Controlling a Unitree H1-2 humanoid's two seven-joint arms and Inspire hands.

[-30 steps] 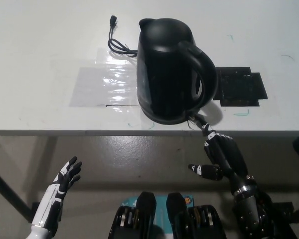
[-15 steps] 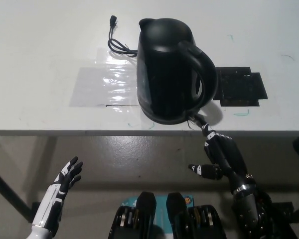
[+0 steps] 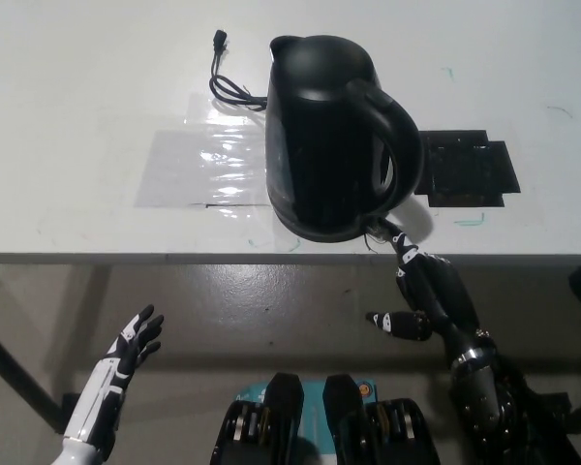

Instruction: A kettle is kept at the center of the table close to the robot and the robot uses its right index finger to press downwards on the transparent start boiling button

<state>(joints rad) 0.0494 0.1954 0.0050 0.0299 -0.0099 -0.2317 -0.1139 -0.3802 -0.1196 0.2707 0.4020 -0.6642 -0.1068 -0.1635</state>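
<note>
A black kettle (image 3: 331, 136) stands upright near the table's front edge, its handle turned toward the right. At the foot of the handle a small clear button (image 3: 381, 231) shows. My black right hand (image 3: 429, 295) reaches up from the lower right, one finger stretched out with its tip touching the button, the other fingers curled and the thumb sticking out to the left. It holds nothing. My white left hand (image 3: 126, 360) rests low at the lower left, below the table edge, fingers spread.
The kettle's black cord and plug (image 3: 225, 82) lie behind it to the left. A sheet of clear film (image 3: 201, 165) is taped on the white table (image 3: 87, 107) left of the kettle. A black square patch (image 3: 470, 172) lies to its right.
My right hand has barely moved, the outstretched fingertip staying at the button. The left hand has barely shifted.
</note>
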